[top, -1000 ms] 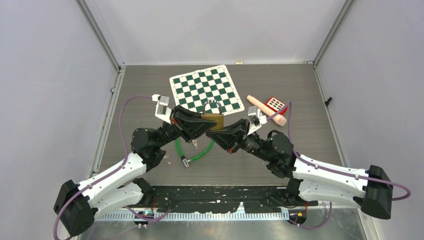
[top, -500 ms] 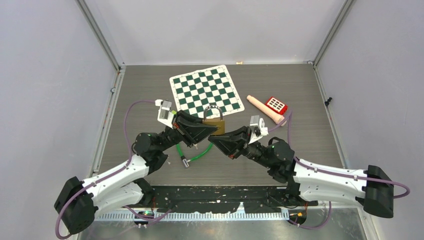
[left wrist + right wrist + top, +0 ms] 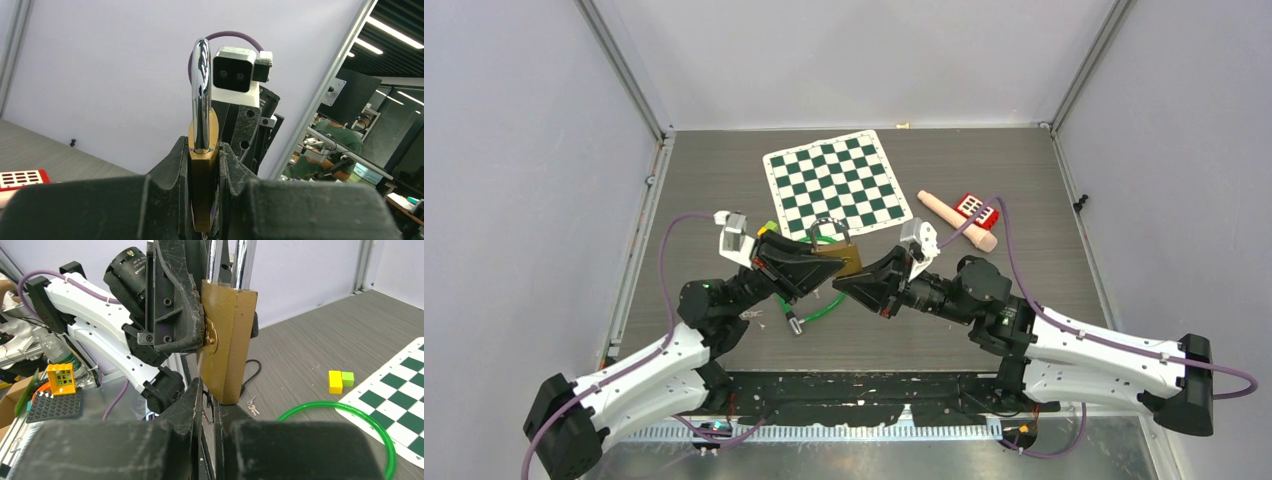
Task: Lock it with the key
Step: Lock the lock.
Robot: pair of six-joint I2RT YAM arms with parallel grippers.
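Two hands meet at six o'clock of the chessboard [image 3: 836,180]: the left hand [image 3: 819,262] clamps the padlock [image 3: 839,258] aloft, likely steadying it for the right hand [image 3: 856,283], pinched nearly closed beneath; its contents I cannot tell.

My left hand [image 3: 822,265] and right hand [image 3: 844,284] meet nose to nose at the centre of the overhead view. The padlock [image 3: 838,256] sits between them, so neither passes straight ahead. Just below them lie the green cable loop [image 3: 320,403] and small keys [image 3: 251,405]. The chessboard mat [image 3: 836,180] fills the upper middle, with the pink handle [image 3: 956,220] and red keypad [image 3: 975,208] at centre right. The surface [image 3: 1054,270] lies bare at far right, down the left edge and in both upper corners.
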